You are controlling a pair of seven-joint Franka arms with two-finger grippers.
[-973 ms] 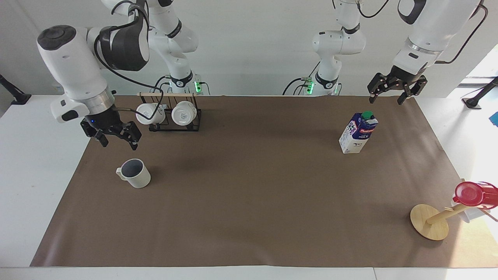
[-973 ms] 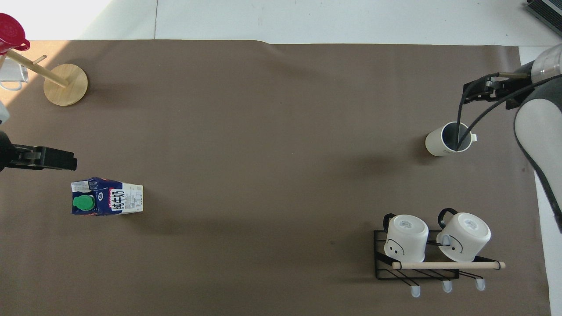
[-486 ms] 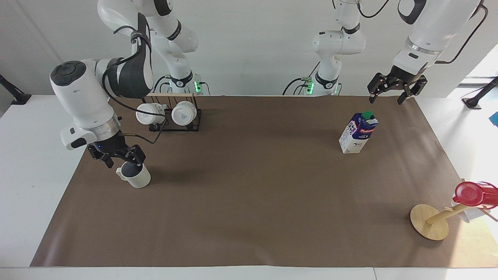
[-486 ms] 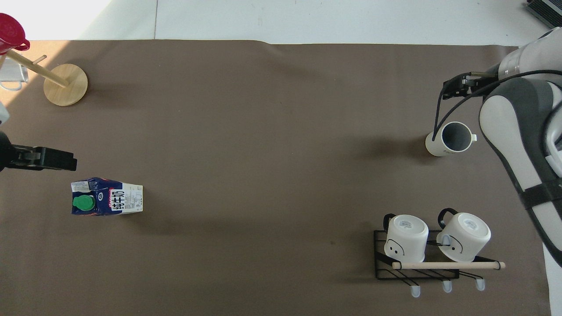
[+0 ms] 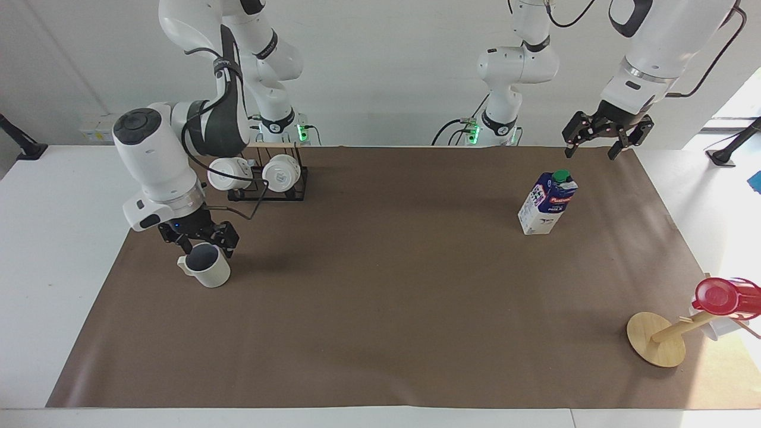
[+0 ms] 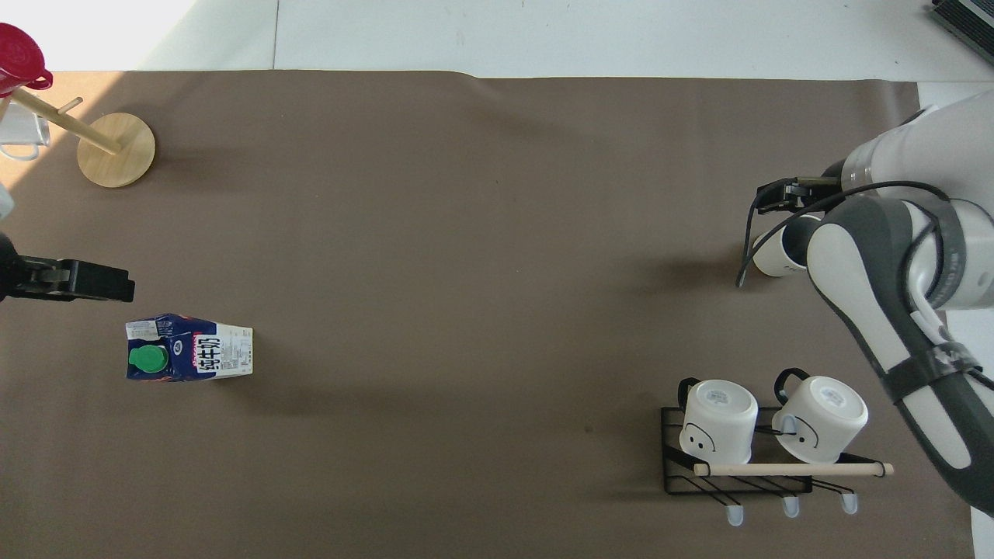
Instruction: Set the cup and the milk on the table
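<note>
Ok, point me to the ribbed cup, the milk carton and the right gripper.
ribbed cup [image 5: 209,274]: facing view, on its outer wall below the rim.
milk carton [image 5: 542,213]: facing view, on its white lower side.
right gripper [image 5: 199,245]: facing view, midway between its fingertips, at the cup's rim.

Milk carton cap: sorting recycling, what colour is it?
Green; the cap on the milk carton shows best in the overhead view.

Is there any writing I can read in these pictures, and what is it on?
"纯牛奶": large dark characters down the white side of the milk, read in the overhead view.
Red label near the milk's top: a white brand word, too small to read.
Fine print beside the large characters: too small to read.
White mugs on the rack: drawn faces only, no words.
Nothing else readable.
</note>
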